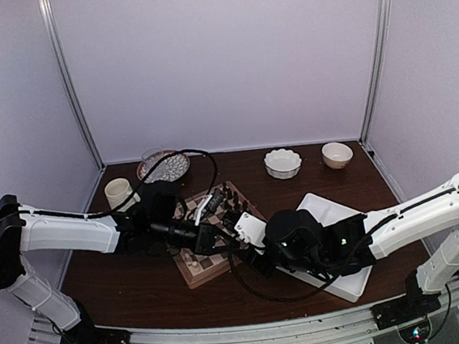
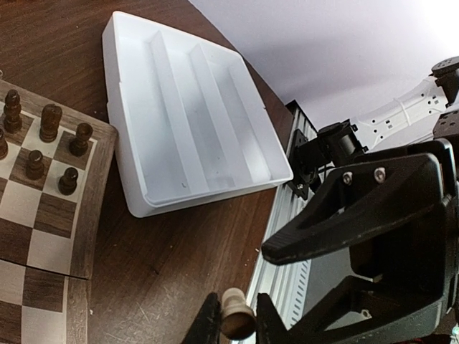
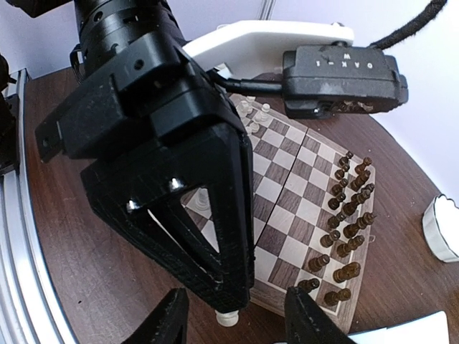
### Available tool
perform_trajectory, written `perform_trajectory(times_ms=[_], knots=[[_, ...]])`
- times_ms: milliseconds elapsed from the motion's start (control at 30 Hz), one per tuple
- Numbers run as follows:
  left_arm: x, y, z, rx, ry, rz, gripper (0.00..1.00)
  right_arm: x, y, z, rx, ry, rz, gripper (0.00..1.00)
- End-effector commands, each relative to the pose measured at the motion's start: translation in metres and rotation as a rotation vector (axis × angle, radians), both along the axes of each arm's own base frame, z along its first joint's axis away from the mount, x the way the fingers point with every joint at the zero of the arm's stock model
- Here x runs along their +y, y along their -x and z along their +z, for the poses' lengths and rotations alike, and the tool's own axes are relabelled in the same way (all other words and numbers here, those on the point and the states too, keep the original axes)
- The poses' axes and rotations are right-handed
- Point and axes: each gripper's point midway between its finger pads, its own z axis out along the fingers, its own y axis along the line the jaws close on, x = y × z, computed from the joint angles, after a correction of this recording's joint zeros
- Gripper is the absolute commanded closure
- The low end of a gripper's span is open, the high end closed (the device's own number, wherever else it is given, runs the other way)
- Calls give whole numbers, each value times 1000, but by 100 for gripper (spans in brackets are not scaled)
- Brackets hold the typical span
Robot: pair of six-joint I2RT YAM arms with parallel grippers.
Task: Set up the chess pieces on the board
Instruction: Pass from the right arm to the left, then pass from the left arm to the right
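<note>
Dark brown wood covers the table (image 1: 144, 294), boxed in by pale wall panels. From above, both arms meet over the board (image 1: 210, 265), and their black heads hide what sits between them. The left wrist view shows it: the left gripper (image 2: 235, 327) is pinched on a cream chess piece (image 2: 237, 315), seen against the tabletop beside the board's rim, with the white tray (image 2: 186, 122) beyond. The right wrist view shows the right gripper (image 3: 238, 315) with its fingers (image 3: 168, 319) spread wide either side of that piece, clear of it. That view also shows a few cream pieces (image 3: 264, 112) on the board's far end and dark pieces (image 3: 344, 215) ranked along its right edge. Only the overhead view catches all of the cup (image 1: 120, 192), plate (image 1: 164, 166) and two bowls (image 1: 283, 163) at the back.
</note>
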Motion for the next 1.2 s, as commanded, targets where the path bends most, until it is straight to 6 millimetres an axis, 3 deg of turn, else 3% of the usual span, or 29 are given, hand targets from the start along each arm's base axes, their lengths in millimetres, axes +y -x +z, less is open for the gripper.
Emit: perform_trajectory(times_ms=[0,200,400,633,800,1167], knots=[[2,-6,8,-52,4,23,84,1,3,6,13,-50,-3,49],[5,-10,9,-54,3,36,83,-6,11,15,51,-133,20,38],[10,-14,17,-70,28,49,83,-13,17,21,199,-339,45,34],[9,-7,37,-56,104,18,83,1,24,30,356,-576,93,35],[6,0,57,-12,212,-2,84,-4,27,41,397,-762,117,35],[6,6,70,5,265,-27,84,-6,20,43,436,-834,77,37]])
